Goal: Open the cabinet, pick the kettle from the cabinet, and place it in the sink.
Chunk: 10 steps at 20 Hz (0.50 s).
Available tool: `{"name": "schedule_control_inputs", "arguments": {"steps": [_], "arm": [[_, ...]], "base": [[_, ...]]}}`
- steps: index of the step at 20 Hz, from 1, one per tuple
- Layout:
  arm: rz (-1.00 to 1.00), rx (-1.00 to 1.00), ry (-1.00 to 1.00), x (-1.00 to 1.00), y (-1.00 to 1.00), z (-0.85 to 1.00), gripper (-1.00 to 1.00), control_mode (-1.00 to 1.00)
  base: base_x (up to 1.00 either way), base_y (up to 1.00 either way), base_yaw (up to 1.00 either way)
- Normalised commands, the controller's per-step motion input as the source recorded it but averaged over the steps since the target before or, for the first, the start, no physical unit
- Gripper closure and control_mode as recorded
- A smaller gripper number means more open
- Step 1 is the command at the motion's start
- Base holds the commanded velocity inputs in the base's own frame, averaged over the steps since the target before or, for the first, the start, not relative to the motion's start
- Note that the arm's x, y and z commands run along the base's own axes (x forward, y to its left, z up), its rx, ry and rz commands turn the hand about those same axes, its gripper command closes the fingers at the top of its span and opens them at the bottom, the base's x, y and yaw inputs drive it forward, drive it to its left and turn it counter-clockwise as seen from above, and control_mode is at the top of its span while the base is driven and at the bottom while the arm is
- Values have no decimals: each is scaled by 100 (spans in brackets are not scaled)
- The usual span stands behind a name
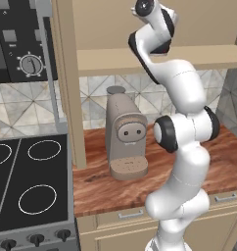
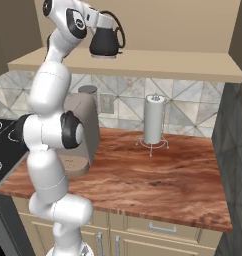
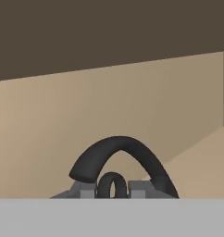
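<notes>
The cabinet (image 2: 143, 62) stands open, its door (image 1: 69, 83) swung out edge-on at the left and its tan shelf (image 1: 110, 60) bare in front. The glossy black kettle (image 2: 106, 44) sits on that shelf a little left of the middle. My gripper (image 2: 104, 25) reaches in from the upper left and is shut on the kettle's top. In the hand view the two fingertips (image 3: 88, 190) pinch a small dark ring (image 3: 112, 185) under the looped handle (image 3: 118, 150), with my gripper (image 3: 113, 190) centred on it. The sink is out of view.
A tall taupe coffee machine (image 1: 124, 139) stands on the reddish wood counter (image 2: 158, 175) below the shelf. A paper towel holder (image 2: 154, 120) stands by the tiled wall. The black stovetop (image 1: 32, 181) lies to the left, and a dark side wall (image 2: 235, 150) closes the right.
</notes>
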Motion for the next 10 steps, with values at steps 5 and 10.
{"name": "schedule_control_inputs", "arguments": {"steps": [5,10], "arm": [[0,3,-1,-22,12,-10,100,-100],[0,1,-8,-29,23,-24,100,-100]], "base": [[0,0,0],[0,0,0]]}}
